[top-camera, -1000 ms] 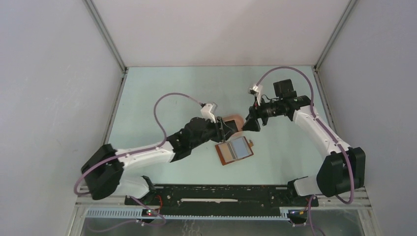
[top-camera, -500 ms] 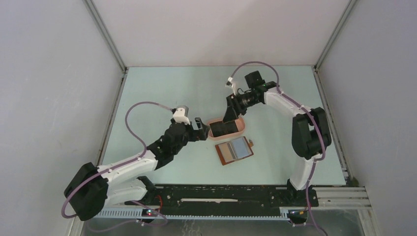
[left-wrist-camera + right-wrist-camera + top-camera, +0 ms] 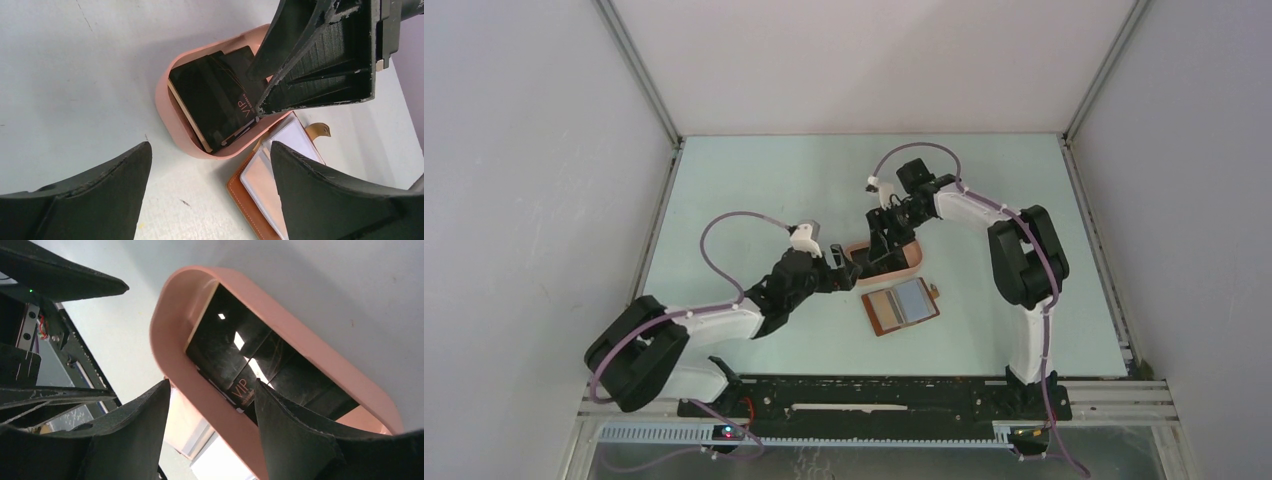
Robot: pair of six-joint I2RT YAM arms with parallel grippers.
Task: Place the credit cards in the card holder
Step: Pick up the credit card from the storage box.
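Black credit cards [image 3: 215, 100] lie stacked in a pink oval tray [image 3: 167, 107], with a tan card edge [image 3: 192, 120] showing under them. The brown card holder [image 3: 902, 306] lies open just in front of the tray, pale pockets up [image 3: 280, 165]. My left gripper [image 3: 210, 200] hovers open over bare table beside the tray and the holder, holding nothing. My right gripper [image 3: 211, 385] comes down from above, jaws apart astride the tray's near wall [image 3: 175, 360]. One finger [image 3: 295, 435] hovers over the top black card [image 3: 235, 350], marked VIP.
The two grippers [image 3: 849, 268] [image 3: 886, 240] crowd the tray [image 3: 914, 262] at the table's middle. Grey walls close the table on the left, right and back. A black rail [image 3: 864, 395] with the arm bases runs along the near edge.
My left gripper has opened, let go at the tray and drawn back a little to the left. My right arm has swung left and down over the tray.
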